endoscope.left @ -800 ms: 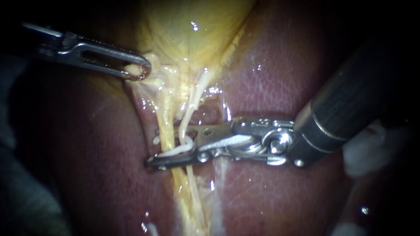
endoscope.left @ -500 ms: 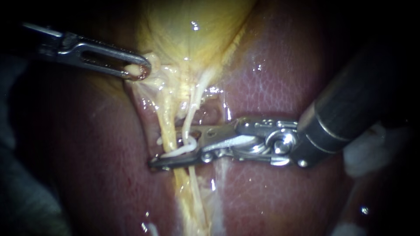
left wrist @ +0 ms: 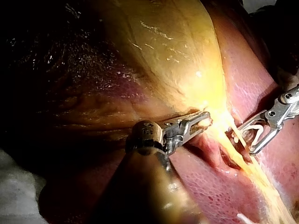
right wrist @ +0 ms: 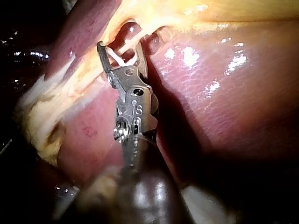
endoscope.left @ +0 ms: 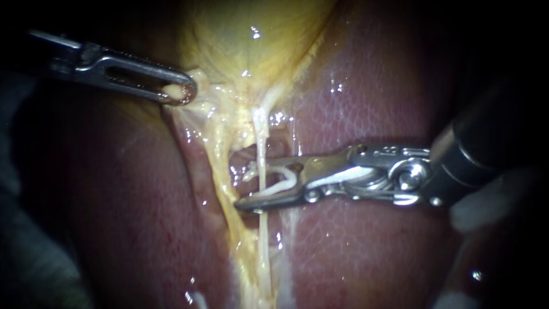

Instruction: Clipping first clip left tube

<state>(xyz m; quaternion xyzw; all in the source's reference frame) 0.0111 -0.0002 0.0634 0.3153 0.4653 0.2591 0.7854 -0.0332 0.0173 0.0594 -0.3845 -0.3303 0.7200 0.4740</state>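
My left instrument (endoscope.left: 180,91) comes in from the upper left. Its jaws are shut on a nub of pale tissue at the neck of the yellow gallbladder (endoscope.left: 246,40), as the left wrist view (left wrist: 201,120) also shows. Two tubes run down from the neck: a yellow left tube (endoscope.left: 220,169) and a thin pale right tube (endoscope.left: 262,143). My right instrument (endoscope.left: 247,186) reaches in from the right, its jaws standing apart with a white clip (endoscope.left: 280,186) seated between them. The pale tube passes between the jaws. The yellow tube lies just past their tips. The right wrist view (right wrist: 120,49) shows the same straddle.
Red-brown liver (endoscope.left: 354,97) surrounds the tubes on both sides. White gauze (endoscope.left: 486,200) lies at the right edge behind my right instrument's dark shaft (endoscope.left: 486,149). A hollow in the tissue opens between the two tubes.
My right instrument has drawn back to the right with the clip. Its tips have come off the yellow tube, and the pale tube now runs straighter. The left instrument has held still.
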